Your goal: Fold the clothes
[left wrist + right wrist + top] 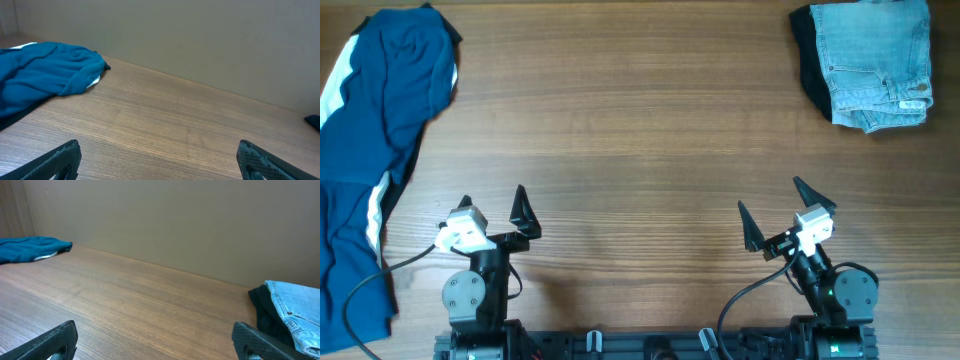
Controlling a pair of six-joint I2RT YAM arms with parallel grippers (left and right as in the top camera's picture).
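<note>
A rumpled blue garment with white stripes [380, 120] lies unfolded along the table's left side; it also shows in the left wrist view [40, 70] and far off in the right wrist view [30, 247]. Folded light-blue jeans [875, 60] lie on a folded dark garment [812, 60] at the back right; both show in the right wrist view, jeans [300, 307] and dark garment [265, 310]. My left gripper [492, 208] is open and empty near the front left, its fingers visible in its wrist view [159, 160]. My right gripper [785, 212] is open and empty near the front right [155, 340].
The wooden table [640, 150] spans the view, with a plain wall behind it in the wrist views. Both arm bases and their cables sit at the front edge.
</note>
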